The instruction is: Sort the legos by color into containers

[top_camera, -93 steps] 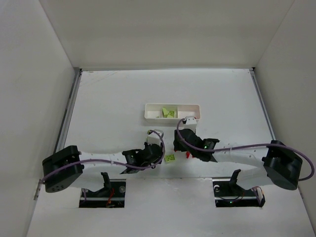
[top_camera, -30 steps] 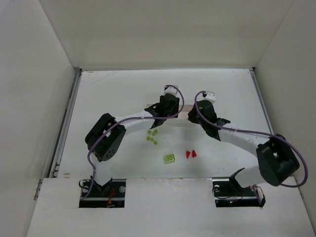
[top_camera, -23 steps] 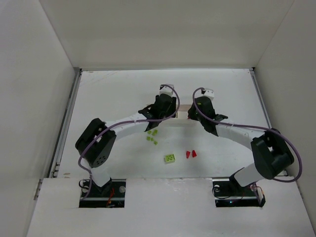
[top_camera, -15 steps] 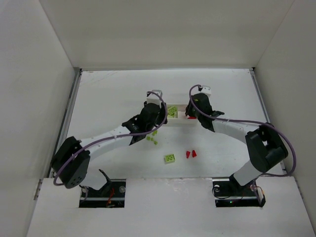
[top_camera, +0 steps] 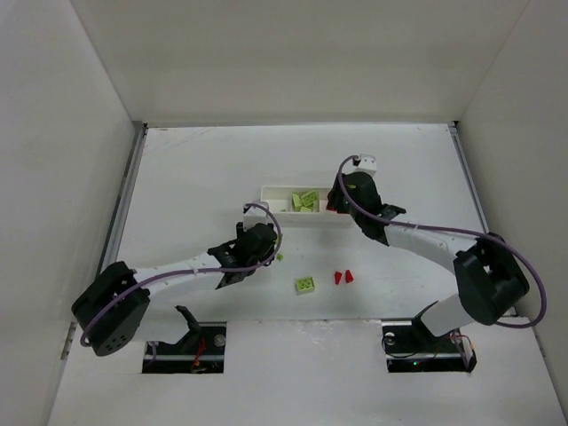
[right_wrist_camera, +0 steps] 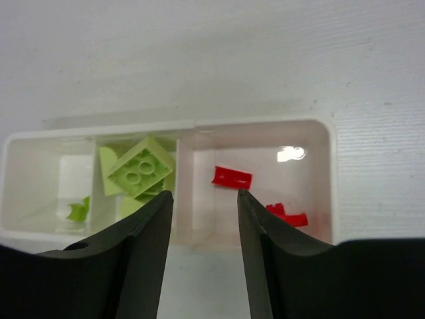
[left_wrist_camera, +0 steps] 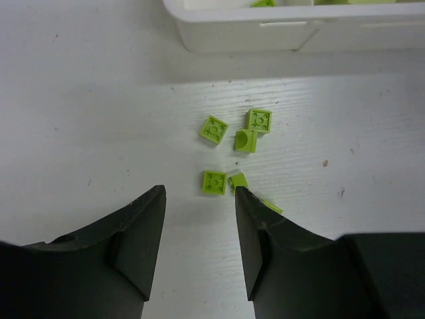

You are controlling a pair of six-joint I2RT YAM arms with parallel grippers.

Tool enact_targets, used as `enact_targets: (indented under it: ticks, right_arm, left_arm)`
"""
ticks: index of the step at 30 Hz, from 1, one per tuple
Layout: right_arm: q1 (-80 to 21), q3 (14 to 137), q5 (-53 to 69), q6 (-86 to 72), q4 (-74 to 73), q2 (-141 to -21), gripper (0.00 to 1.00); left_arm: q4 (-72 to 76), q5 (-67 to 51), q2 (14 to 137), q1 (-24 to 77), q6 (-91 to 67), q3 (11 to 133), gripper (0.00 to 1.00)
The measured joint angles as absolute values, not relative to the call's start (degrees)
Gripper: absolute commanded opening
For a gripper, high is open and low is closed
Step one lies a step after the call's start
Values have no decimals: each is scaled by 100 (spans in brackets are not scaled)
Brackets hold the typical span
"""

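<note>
nearest the arm bases, on the tabletop [top_camera: 195, 177], lie one bigger green brick [top_camera: 306, 284] and just beside it two red pieces [top_camera: 338, 278], apart from all jaws.

a little farther, the left jaws stand open with nothing between them, low over a loose group of small green legos [left_wrist_camera: 214, 129]. i count five plainly in the left wrist view, and a sixth half hidden by the right finger [left_wrist_camera: 255, 252]. one square piece [left_wrist_camera: 214, 182] lies almost in line with the gap, so i judge the step in hand to be a pick from this group. the next move calls for lowering straight down and closing on that single piece without pushing its close neighbour [left_wrist_camera: 238, 179].

farthest is the white tray [top_camera: 269, 202] with three compartments. the right jaws hang open and empty over its right compartment [right_wrist_camera: 319, 153], where about three red pieces [right_wrist_camera: 232, 177] lie – two of them overlap, so the count is not sure. the middle compartment holds a pile of green bricks [right_wrist_camera: 139, 169], at least three. the left one shows one small green piece [right_wrist_camera: 78, 211].

for the right arm, i think the next move is to go back for the two red pieces – they are close together, so it must aim at one only.
</note>
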State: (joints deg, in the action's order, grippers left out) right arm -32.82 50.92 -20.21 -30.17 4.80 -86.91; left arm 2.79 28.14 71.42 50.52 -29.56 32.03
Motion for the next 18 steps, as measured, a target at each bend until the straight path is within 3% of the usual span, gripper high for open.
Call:
enact_targets:
  ticks: [18]
  right_arm:
    - [-4576,3610,-2475,-3380,473,-7220,45]
  left_arm:
    - [1118,2630,8114,4936,-3033,3068,26]
